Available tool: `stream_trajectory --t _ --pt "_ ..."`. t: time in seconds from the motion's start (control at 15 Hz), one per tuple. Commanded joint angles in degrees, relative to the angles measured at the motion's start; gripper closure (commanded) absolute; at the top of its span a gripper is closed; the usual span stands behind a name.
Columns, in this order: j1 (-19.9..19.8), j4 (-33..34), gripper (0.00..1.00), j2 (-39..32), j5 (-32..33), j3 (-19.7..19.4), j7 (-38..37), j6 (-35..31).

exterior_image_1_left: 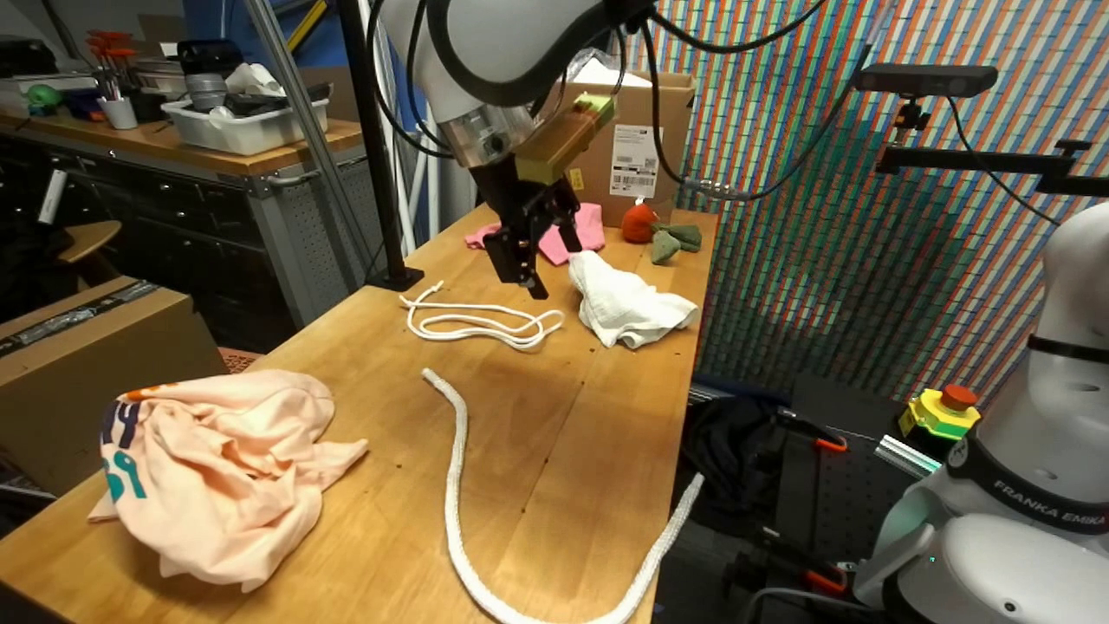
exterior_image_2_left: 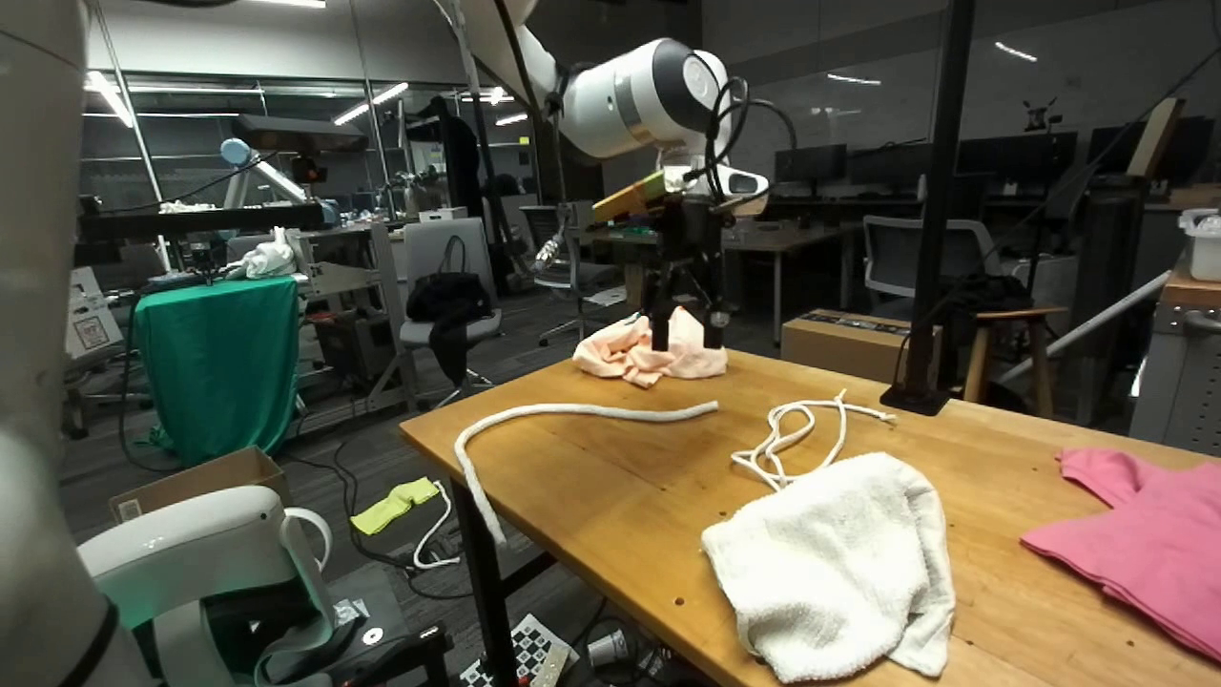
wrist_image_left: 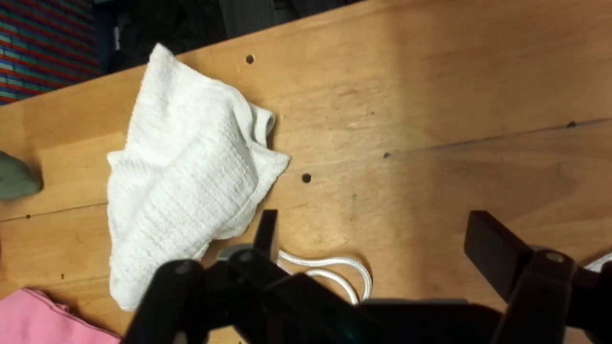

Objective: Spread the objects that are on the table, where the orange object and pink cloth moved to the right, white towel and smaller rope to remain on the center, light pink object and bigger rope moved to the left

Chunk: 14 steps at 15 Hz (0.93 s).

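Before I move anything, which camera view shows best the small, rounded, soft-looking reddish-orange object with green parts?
Best is an exterior view: there the reddish-orange object lies uncovered, green parts visible. The wrist view clearly shows only one green part, at its left edge. The object appears nowhere else.

A robotics lab, shown by the Franka Emika arm (exterior_image_1_left: 1040, 459), red emergency-stop button (exterior_image_1_left: 958, 398), bracket-mounted camera (exterior_image_1_left: 927, 80), office chairs (exterior_image_2_left: 911, 243) and monitors (exterior_image_2_left: 1025, 164)
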<state>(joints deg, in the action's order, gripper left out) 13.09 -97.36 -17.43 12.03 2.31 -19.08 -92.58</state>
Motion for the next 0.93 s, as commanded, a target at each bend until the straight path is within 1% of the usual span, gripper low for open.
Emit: stream_trajectory --t 0.0,0.2,0.47,0.67,0.87 --pt "0.23 -2.81 0.0 7.36 0.47 2.52 1.67 5.69" --pt "-0.73 -6.11 0.0 13.6 -0.63 4.14 3.78 6.96" --pt "-2.6 -13.66 0.0 23.54 -3.32 4.01 8.97 4.49" --pt "-4.25 -21.36 0.0 32.1 -5.51 3.16 12.49 -0.35" --pt "-5.52 -30.69 0.0 41.13 -5.34 2.06 16.14 -9.44"
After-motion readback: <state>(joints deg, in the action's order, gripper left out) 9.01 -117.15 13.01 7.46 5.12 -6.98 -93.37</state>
